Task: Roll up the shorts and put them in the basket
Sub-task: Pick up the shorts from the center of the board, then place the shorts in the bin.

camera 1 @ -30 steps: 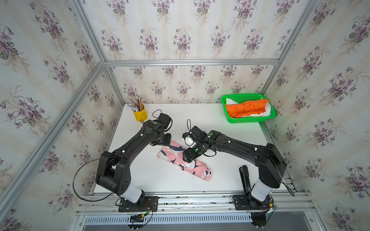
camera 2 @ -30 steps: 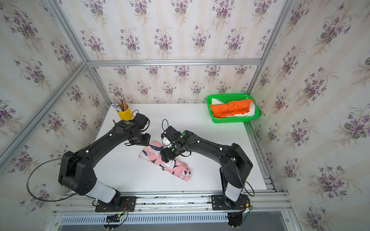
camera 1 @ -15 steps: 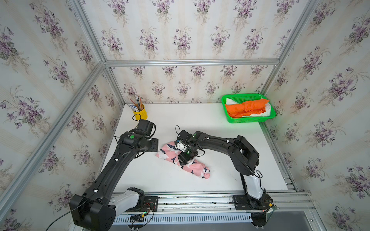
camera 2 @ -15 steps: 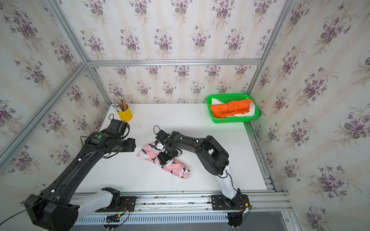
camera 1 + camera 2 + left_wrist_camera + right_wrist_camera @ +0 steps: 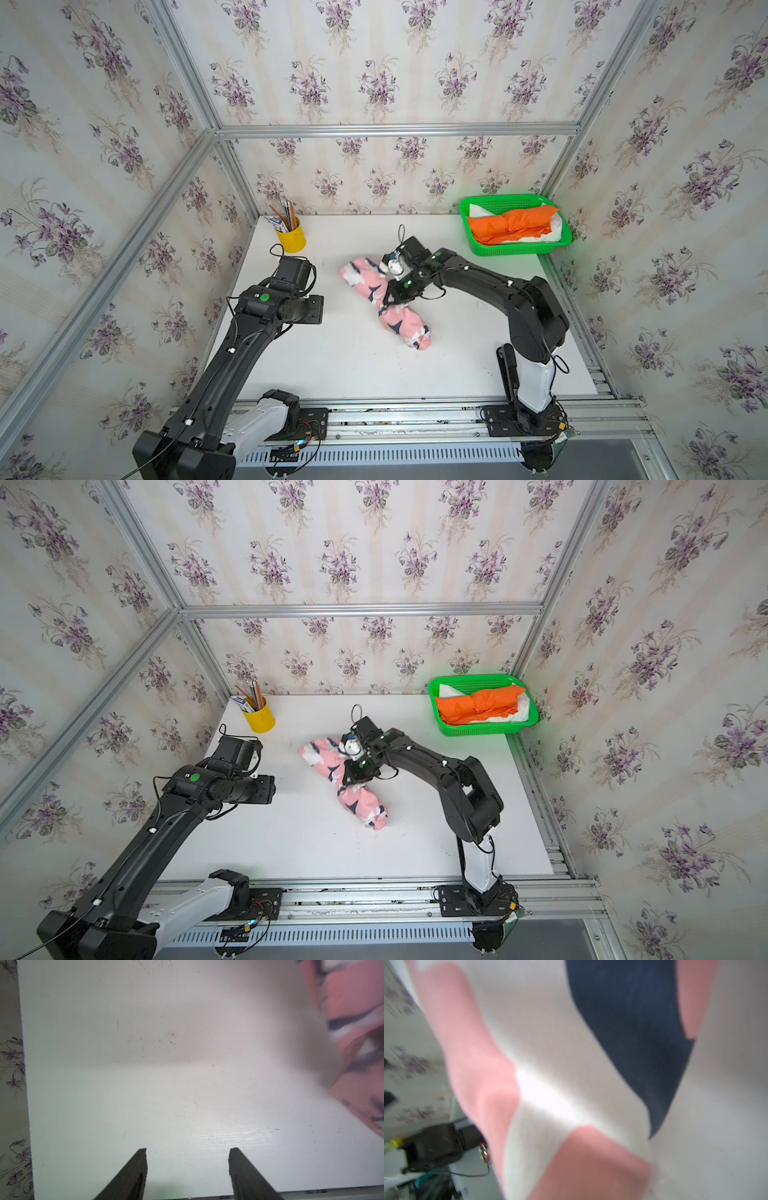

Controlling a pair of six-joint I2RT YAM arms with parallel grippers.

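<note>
The pink shark-print shorts (image 5: 401,326) hang as a roll above the table's middle in both top views (image 5: 362,803). My right gripper (image 5: 388,301) is shut on the roll's middle, which is cinched and bent there. The right wrist view is filled with blurred pink, white and navy cloth (image 5: 571,1064), and the jaws are hidden. My left gripper (image 5: 188,1149) stands open over bare table, left of the roll, whose blurred edge (image 5: 353,997) shows at the side. The orange shorts (image 5: 513,224) and white shorts (image 5: 555,232) lie in the green basket (image 5: 498,199).
A yellow cup of pencils (image 5: 292,239) stands at the back left corner. The green basket (image 5: 469,680) sits at the back right. The left arm (image 5: 266,307) hangs over the table's left side. Metal rails run along the front edge.
The left arm has drawn back from the pink shorts toward the table's left side. The right gripper has closed on the roll's middle, and the roll has bent there.
</note>
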